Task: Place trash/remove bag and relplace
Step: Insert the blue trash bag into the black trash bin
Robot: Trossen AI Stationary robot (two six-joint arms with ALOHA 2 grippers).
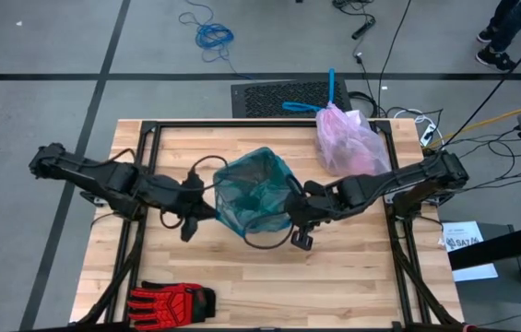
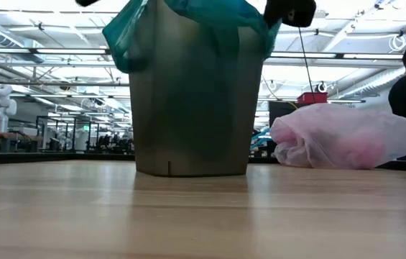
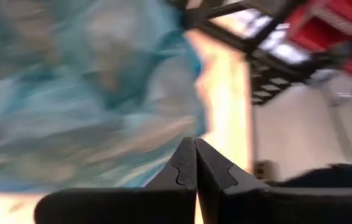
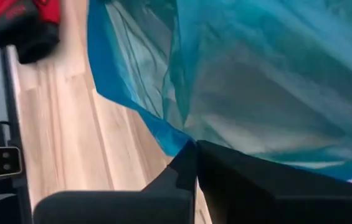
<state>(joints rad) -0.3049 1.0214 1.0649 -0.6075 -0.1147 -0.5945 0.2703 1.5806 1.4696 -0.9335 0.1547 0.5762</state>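
Risk, high view: left gripper point(image 1: 212, 210) & right gripper point(image 1: 290, 219) flank teal liner point(image 1: 255, 191), pink bag point(image 1: 348, 140) lies at table's far edge; low view: bin point(image 2: 188, 97) could tip; wrist views: both claws closed, right pinching teal film, tear likely; legible writing on paper at right in high view.

A bin point(image 1: 258, 194) stands at the middle of the table point(image 1: 242, 277), with a liner point(image 2: 188, 14) draped over its rim. The left gripper point(image 1: 207, 210) is at the bin's left side, the right gripper point(image 1: 290, 214) at its right. The bag point(image 1: 348, 140) lies behind and right of the bin. A glove point(image 1: 170, 301) lies at the front left edge.
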